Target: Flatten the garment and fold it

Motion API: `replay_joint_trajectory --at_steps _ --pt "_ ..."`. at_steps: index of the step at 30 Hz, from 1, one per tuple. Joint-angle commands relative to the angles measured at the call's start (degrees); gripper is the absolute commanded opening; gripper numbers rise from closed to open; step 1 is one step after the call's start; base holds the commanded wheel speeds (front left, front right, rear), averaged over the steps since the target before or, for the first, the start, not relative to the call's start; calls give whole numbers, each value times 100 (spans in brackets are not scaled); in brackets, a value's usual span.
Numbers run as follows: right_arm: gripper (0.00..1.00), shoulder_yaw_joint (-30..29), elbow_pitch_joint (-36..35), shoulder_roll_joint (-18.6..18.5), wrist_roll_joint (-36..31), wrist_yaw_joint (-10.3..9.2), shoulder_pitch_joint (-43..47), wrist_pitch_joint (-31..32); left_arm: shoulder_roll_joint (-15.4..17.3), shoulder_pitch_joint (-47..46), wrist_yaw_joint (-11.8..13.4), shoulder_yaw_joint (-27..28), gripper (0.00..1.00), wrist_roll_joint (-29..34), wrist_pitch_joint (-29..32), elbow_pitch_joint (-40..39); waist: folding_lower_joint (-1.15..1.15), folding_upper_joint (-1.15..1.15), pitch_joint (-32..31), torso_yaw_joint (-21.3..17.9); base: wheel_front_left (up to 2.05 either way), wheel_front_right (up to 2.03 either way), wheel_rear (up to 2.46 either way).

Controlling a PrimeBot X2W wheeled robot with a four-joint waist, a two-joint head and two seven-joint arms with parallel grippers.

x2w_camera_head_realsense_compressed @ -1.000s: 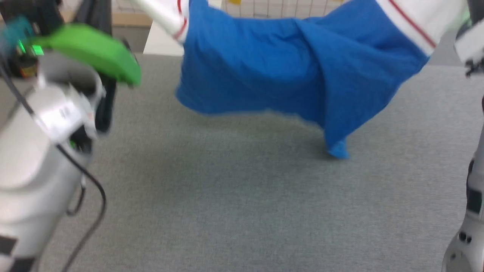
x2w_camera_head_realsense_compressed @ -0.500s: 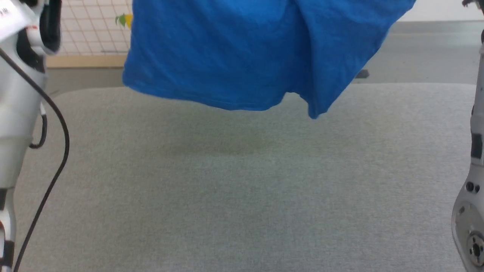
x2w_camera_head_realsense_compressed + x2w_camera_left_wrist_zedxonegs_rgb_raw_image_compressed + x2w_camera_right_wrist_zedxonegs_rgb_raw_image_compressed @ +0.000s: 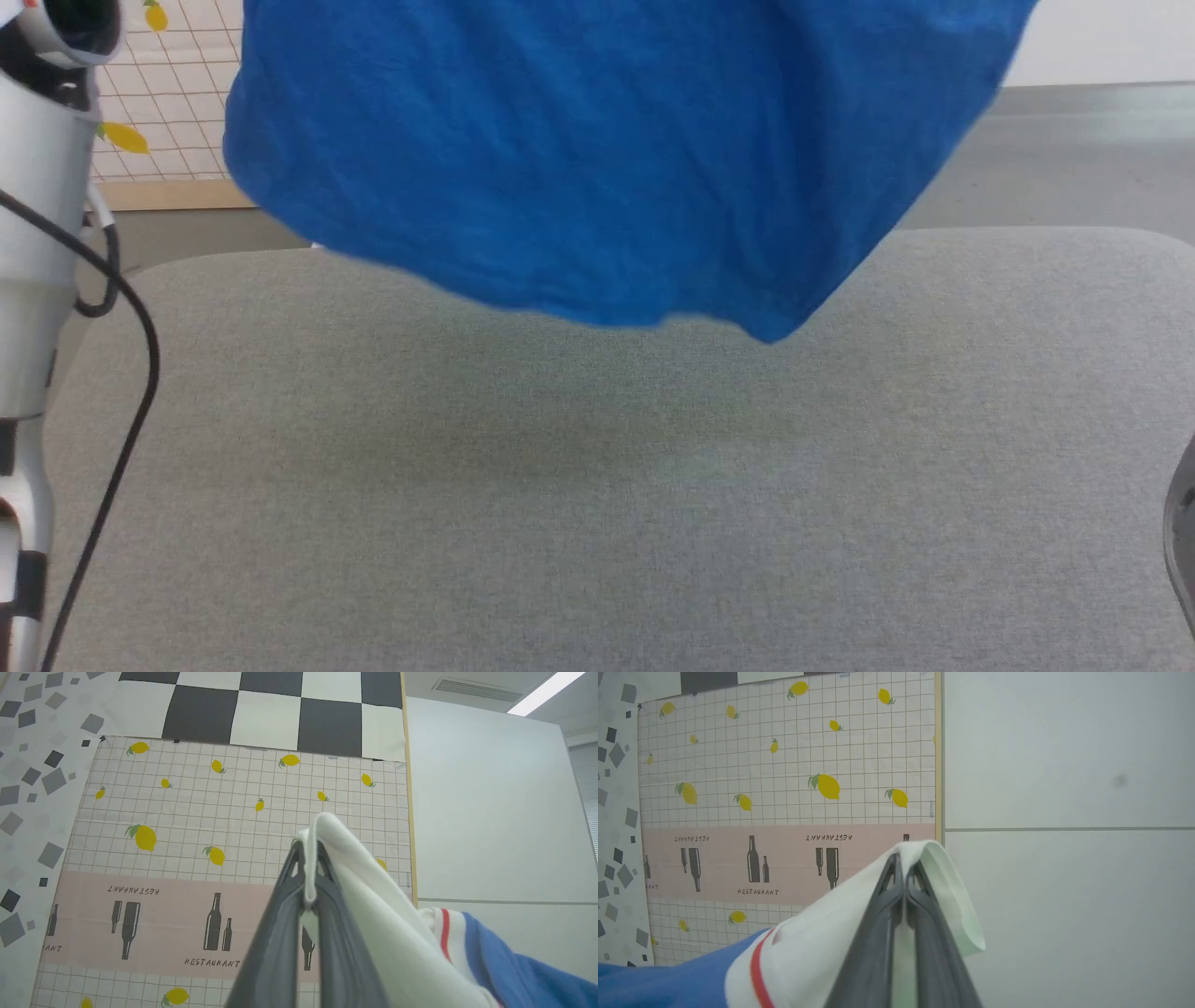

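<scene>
- Left gripper [image 3: 308,858] is pinched tight on a white sleeve [image 3: 373,896] of the garment [image 3: 607,159]
- Right gripper [image 3: 903,863] is clamped likewise on the other sleeve [image 3: 822,942], near its white end
- The garment hangs stretched sideways between them, blue hem down, above the grey padded table [image 3: 597,523]
- Head view gives the blue body; wrist views give sleeves and a lemon-print wall sheet [image 3: 784,765]

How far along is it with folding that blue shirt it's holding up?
Early days. Done: the shirt is off the grey pad, with the left claw and right claw each shut on a white part of it. In hand: it hangs spread in the air, its lower hem seemingly clear of the pad. Left: laying it flat, then every fold.
</scene>
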Motion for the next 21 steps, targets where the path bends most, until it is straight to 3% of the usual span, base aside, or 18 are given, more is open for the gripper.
replay_joint_trajectory --at_steps 1,21 --pt "0 -11 40 -24 -13 -8 -90 -81 65 -25 -9 10 0 -3 -30 43 0 0 -1 2 0 0 0" --pt "0 189 376 -104 -118 -8 -432 -135 179 76 -83 -342 0 74 398 185 0 0 410 -87 0 0 0"
